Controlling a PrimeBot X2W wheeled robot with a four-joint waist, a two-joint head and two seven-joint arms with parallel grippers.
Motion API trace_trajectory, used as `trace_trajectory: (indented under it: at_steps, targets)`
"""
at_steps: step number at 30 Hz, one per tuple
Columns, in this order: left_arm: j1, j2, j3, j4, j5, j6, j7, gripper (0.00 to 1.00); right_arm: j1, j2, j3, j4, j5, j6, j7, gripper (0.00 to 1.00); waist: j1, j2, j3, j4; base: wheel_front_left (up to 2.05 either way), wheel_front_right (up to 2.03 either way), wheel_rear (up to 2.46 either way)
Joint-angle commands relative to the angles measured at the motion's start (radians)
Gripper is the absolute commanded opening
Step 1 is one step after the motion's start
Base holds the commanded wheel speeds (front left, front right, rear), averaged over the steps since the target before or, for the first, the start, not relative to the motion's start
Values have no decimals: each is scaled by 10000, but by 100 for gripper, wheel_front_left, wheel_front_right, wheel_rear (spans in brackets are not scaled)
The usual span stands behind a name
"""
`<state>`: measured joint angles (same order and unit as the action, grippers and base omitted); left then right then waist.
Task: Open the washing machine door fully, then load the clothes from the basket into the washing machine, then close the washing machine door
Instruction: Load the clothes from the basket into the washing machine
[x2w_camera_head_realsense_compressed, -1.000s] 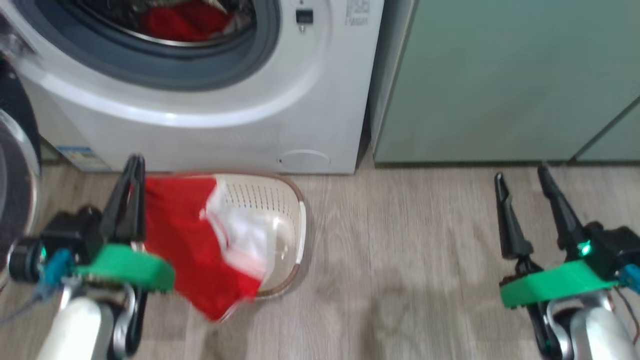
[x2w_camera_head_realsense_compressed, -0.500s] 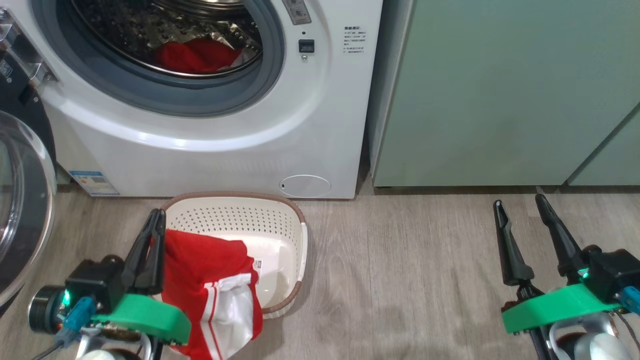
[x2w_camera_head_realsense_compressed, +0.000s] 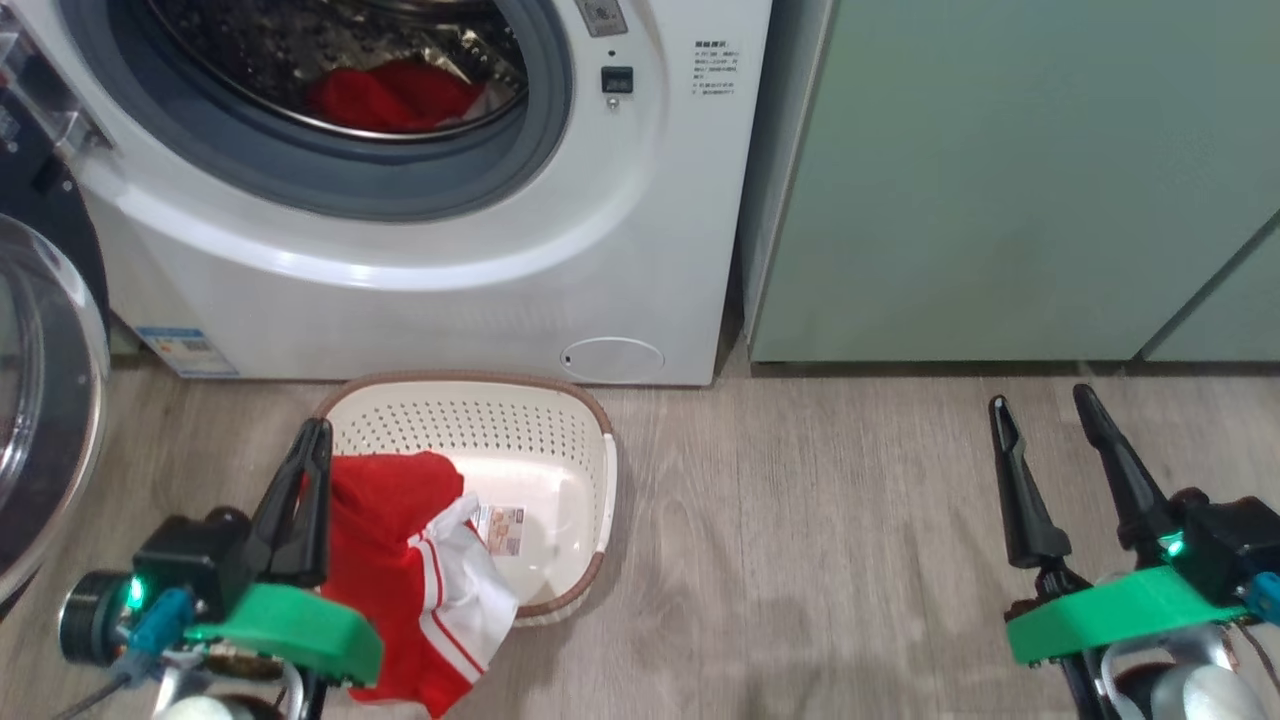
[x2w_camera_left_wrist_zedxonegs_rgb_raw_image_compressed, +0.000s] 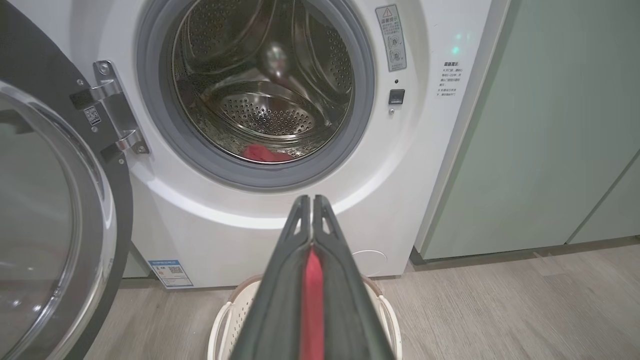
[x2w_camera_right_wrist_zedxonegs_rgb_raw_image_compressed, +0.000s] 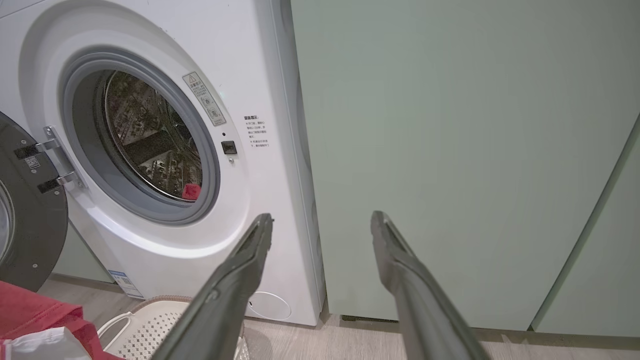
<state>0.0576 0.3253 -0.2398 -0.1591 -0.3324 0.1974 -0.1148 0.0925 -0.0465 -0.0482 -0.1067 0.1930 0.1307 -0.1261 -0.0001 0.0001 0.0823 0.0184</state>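
Washing machine door (x2w_camera_head_realsense_compressed: 40, 400) open at nine o'clock, one red garment (x2w_camera_head_realsense_compressed: 395, 95) inside. Left gripper (x2w_camera_head_realsense_compressed: 318, 430) clamps clothes (x2w_camera_head_realsense_compressed: 385, 540) above basket (x2w_camera_head_realsense_compressed: 560, 440) (right gripper (x2w_camera_head_realsense_compressed: 1040, 405) spread, empty); loading and closing remain.

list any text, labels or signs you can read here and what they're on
No wording here is legible.
warning sticker on the washing machine: a warning triangle; print too small.
block of small print on the machine's front: too small.
blue sticker low on the machine: text blurred.
label on the basket bottom: blurred.
tag on the washing machine door: too small.
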Motion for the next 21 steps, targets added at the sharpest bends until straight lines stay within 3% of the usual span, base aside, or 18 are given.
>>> trace_trajectory:
  at_steps: [1, 7, 12, 21]
  targets:
    - [-701, 210, 442, -276, -70, 55, -13, 0, -301, -37, 239, -451, 58, 0, -15, 100, 1, -1, 194, -8, 0, 0, 0]
    - [-2039, 245, 707, 260, -443, -198, 68, 0, -641, -37, 365, -745, 53, 0, -84, 100, 1, -1, 1083, -162, 0, 0, 0]
    - [-4063, 514, 1100, 1429, -972, -693, 370, 0, -1100, -37, 539, -961, 121, 0, -285, 100, 1, -1, 2242, -563, 0, 0, 0]
    - [-8363, 1589, 1471, 3994, -1649, -1661, 1995, 0, -1966, -37, 1013, -898, 473, 0, -965, 100, 1, -1, 4381, -1713, 0, 0, 0]
